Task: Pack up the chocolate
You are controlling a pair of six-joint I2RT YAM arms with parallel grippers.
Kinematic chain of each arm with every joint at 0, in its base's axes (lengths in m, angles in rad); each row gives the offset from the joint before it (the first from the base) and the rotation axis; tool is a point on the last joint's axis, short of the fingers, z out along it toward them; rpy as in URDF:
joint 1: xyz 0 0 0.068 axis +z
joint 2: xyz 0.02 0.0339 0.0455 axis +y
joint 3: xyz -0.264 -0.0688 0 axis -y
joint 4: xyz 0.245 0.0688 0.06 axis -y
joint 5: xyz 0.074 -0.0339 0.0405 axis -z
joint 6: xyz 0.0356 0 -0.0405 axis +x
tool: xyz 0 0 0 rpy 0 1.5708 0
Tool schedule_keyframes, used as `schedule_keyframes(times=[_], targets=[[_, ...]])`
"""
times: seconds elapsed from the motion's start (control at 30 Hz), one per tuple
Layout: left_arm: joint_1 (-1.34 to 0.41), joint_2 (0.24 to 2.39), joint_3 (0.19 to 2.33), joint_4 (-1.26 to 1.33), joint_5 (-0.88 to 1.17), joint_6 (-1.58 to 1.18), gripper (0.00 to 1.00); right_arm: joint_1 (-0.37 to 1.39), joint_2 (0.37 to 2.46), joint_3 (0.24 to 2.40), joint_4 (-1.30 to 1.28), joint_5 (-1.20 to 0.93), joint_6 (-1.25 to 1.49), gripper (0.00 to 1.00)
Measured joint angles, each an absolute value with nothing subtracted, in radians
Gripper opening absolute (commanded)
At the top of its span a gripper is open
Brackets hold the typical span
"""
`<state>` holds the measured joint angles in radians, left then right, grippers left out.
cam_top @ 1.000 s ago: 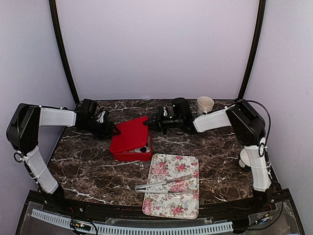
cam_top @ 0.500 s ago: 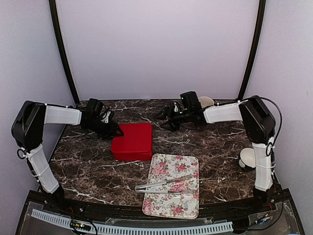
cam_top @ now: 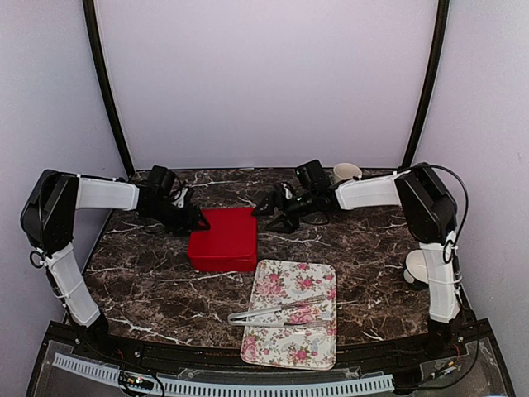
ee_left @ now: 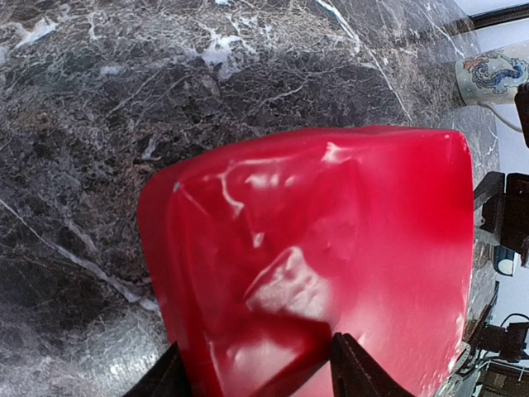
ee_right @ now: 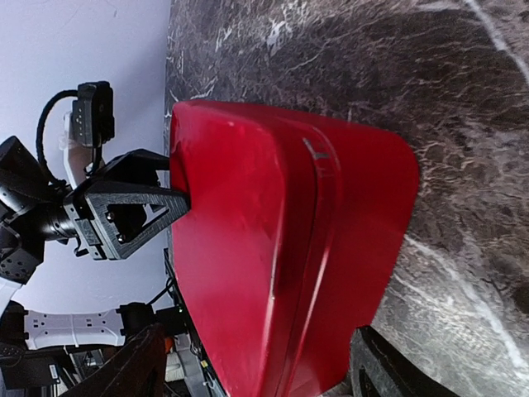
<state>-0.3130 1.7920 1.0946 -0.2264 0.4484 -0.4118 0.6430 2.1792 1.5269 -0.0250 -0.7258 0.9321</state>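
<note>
I see no chocolate anywhere in view; my judgement is that it sits inside the red box (cam_top: pixel 223 240), whose lid is down and flush, so the pieces are hidden from all 3 cameras. The box rests on the worktop (cam_top: pixel 372 248), left of centre and just behind the floral tray (cam_top: pixel 297 347), which carries only a pair of metal tongs (cam_top: pixel 277 310). The left jaws, at the end of the left arm (cam_top: pixel 103 194), meet the box at its rear left corner; in the left wrist view red plastic fills the gap between the 2 tips, so I read them as clamped on that corner, steadying the box. The right jaws, on the right arm (cam_top: pixel 368 192), hang spread wide with nothing in them, just beside the box's rear right corner and apart from it. A mug (cam_top: pixel 347 174) stands at the back edge beyond that arm. I take the packing as all but done, with the step in hand being the closing of the lid. Next I would check the lid is seated along its whole rim, then release the left hold gently so the box does not slide, and draw both arms away.
</note>
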Motion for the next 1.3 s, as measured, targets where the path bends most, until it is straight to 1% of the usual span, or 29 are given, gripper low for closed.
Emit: schedule_keyframes(times=[0.1,0.17,0.3,0.37,0.47,0.63,0.7,0.73,0.77,0.9,0.97,1.1,1.17,1.23,1.3], targets=[[-0.314,1.797,1.103,-0.235,0.449,-0.411,0.56,0.664,2.207,1.548,-0.024,-0.746,0.928,0.70],[-0.317,1.803,1.111,-0.239,0.448,-0.411,0.56,0.673,2.217,1.549,-0.025,-0.753,0.925,0.65],[-0.324,1.810,1.124,-0.244,0.443,-0.411,0.54,0.682,2.235,1.549,-0.029,-0.762,0.925,0.48],[-0.324,1.812,1.128,-0.250,0.443,-0.407,0.53,0.679,2.245,1.548,-0.025,-0.764,0.931,0.41],[-0.324,1.818,1.144,-0.271,0.437,-0.399,0.53,0.678,2.254,1.547,-0.021,-0.766,0.949,0.36],[-0.322,1.830,1.174,-0.303,0.421,-0.371,0.53,0.685,2.254,1.546,0.006,-0.765,0.999,0.33],[-0.316,1.837,1.190,-0.317,0.414,-0.353,0.55,0.693,2.254,1.542,0.024,-0.759,1.023,0.36],[-0.313,1.841,1.198,-0.323,0.411,-0.344,0.56,0.698,2.254,1.538,0.036,-0.756,1.036,0.41],[-0.309,1.844,1.204,-0.328,0.407,-0.332,0.57,0.704,2.255,1.533,0.051,-0.753,1.049,0.49],[-0.297,1.855,1.227,-0.347,0.397,-0.281,0.58,0.733,2.255,1.507,0.122,-0.753,1.093,0.62],[-0.295,1.860,1.232,-0.354,0.397,-0.253,0.58,0.737,2.254,1.492,0.146,-0.757,1.103,0.65],[-0.295,1.867,1.243,-0.361,0.397,-0.194,0.61,0.719,2.245,1.474,0.171,-0.767,1.098,0.68],[-0.295,1.869,1.245,-0.361,0.397,-0.167,0.62,0.696,2.239,1.473,0.171,-0.776,1.088,0.70],[-0.294,1.873,1.250,-0.361,0.397,-0.143,0.62,0.665,2.238,1.477,0.172,-0.785,1.078,0.75],[-0.290,1.877,1.255,-0.364,0.399,-0.126,0.62,0.637,2.238,1.482,0.169,-0.789,1.074,0.76]])
